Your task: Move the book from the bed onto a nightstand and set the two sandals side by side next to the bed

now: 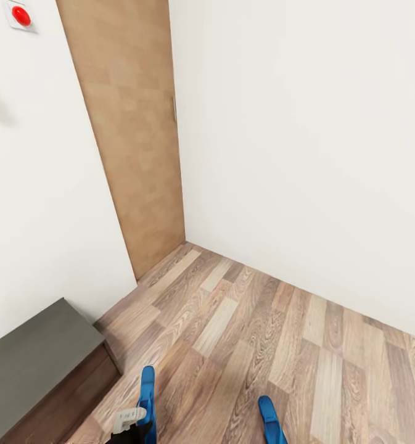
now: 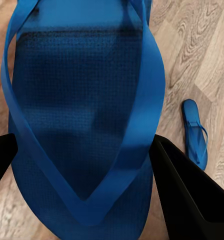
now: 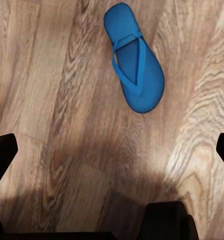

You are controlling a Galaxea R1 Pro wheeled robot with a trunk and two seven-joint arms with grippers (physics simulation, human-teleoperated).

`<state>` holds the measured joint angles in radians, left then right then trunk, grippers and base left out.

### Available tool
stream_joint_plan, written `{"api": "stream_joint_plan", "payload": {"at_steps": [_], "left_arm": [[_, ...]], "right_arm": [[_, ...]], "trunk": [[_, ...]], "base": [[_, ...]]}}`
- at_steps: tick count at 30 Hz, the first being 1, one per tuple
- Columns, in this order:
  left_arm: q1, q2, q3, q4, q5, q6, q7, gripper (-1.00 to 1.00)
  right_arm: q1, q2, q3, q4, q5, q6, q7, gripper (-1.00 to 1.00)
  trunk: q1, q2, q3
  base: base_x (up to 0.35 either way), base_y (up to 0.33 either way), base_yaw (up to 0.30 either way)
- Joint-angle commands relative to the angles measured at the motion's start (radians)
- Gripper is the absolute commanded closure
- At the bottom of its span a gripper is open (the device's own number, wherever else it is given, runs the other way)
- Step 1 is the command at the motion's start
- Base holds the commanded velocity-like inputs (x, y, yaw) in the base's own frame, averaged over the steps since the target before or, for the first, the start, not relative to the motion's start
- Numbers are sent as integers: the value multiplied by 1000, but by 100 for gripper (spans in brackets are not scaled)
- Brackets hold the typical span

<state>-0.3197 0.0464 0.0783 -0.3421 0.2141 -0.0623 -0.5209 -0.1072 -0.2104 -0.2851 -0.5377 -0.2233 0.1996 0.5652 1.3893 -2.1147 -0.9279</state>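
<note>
1. Nearest the head camera, at about 7 o'clock on the frame's lower edge, the left gripper showed as a pale bracket against a blue sandal standing on edge.
2. Left wrist view: that held sandal lay large between the two dark fingers, which sat tight against its sole edges, pinching it; straps formed a V toward the camera.
3. Second sandal lay flat on the wood-plank floor at about 5 o'clock in the head view, apart from the held one. It also appeared in the left wrist view, small, beyond the held sandal.
4. Right wrist view: the loose sandal lay strap-side up on the floor, well clear of the right gripper. Its dark fingertips stood wide apart at opposite frame edges, holding nothing.
5. Low cabinet corner, grey top over dark brown wood, sat at about 8 o'clock in the head view, just beside the held sandal.
6. Beyond, white walls met at a corner; a light wooden door stood at 11 o'clock.
7. Red round button on a white plate was on the wall at the top-left corner.
</note>
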Motion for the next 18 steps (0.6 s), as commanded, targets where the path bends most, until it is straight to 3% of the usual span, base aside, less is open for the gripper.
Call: {"api": "stream_joint_plan", "payload": {"at_steps": [1, 15, 18], "left_arm": [[-1, 0, 5, 2, 1, -1, -7, 100], [-1, 0, 4, 2, 1, -1, -7, 100], [-1, 0, 3, 2, 1, -1, -7, 100]], "right_arm": [[0, 0, -3, -1, -10, 10, 4, -100], [0, 0, -3, -1, -10, 10, 4, -100], [0, 0, -3, -1, -10, 10, 4, -100]], "trunk": [[0, 0, -1], [0, 0, -1], [0, 0, -1]], "base": [[4, 0, 216], [0, 0, 271], [0, 0, 104]]}}
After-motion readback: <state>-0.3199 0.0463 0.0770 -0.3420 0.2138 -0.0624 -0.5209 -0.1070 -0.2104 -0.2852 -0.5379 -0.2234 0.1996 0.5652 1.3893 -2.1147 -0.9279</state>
